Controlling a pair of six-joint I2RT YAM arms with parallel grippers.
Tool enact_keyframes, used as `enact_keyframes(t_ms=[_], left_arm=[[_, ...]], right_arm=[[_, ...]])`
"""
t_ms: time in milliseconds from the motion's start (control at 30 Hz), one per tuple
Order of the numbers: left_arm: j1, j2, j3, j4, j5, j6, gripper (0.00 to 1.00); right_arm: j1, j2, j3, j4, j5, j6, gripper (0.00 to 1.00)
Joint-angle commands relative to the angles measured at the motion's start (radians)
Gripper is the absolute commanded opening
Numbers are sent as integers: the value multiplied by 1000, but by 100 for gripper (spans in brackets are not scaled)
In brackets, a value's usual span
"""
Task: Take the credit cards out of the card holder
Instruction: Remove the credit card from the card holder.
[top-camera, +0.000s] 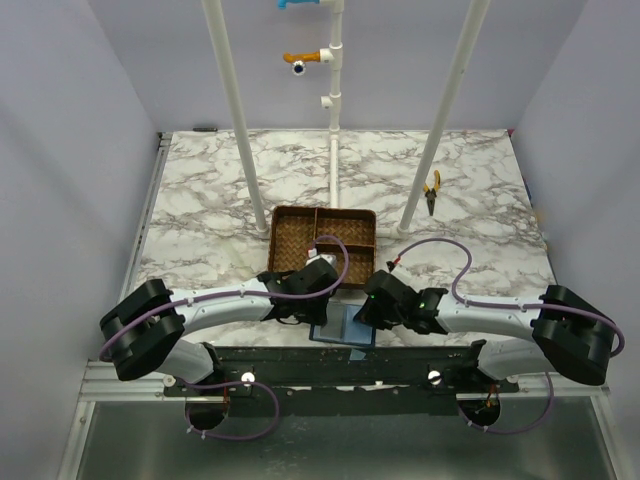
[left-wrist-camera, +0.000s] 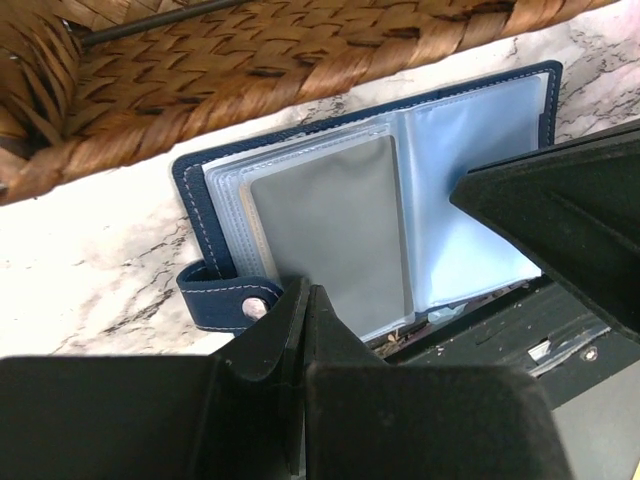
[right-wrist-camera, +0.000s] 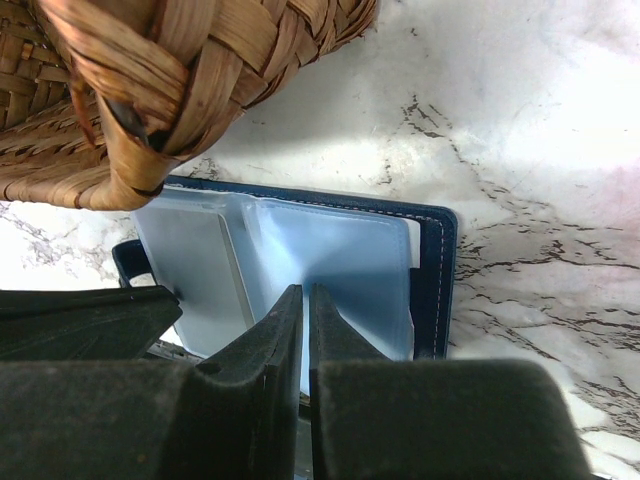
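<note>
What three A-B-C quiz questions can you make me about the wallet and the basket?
1. Where is the wallet?
A. on the table beside the basket
B. inside the basket
C. hanging on a pole

2. What colour is the wallet's cover?
A. red
B. dark blue
C. green

3. How is the wallet?
A. snapped shut
B. rolled up
C. open

Answers:
1 A: it lies flat on the table, right by the basket's woven side.
2 B: its edge is dark blue.
3 C: it is spread flat with its insides showing.
</note>
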Motion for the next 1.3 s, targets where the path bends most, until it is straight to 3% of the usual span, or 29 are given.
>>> enact_keyframes(t_ms=[0,900,1133,1267], left_arm=[[1,-29,-11,-44,-70,-3,0],[2,7,4,19,2,23,0],[-7,34,3,43,15,12,0],[-11,29,4,58,44,9,0]], right_arm=[[-5,27,-1,-46,5,-22,10],[-6,85,37,-30,-27,-71,12],[-6,44,30,-4,-40,-86,25],[-6,31,25,-3,-36,-85,26]])
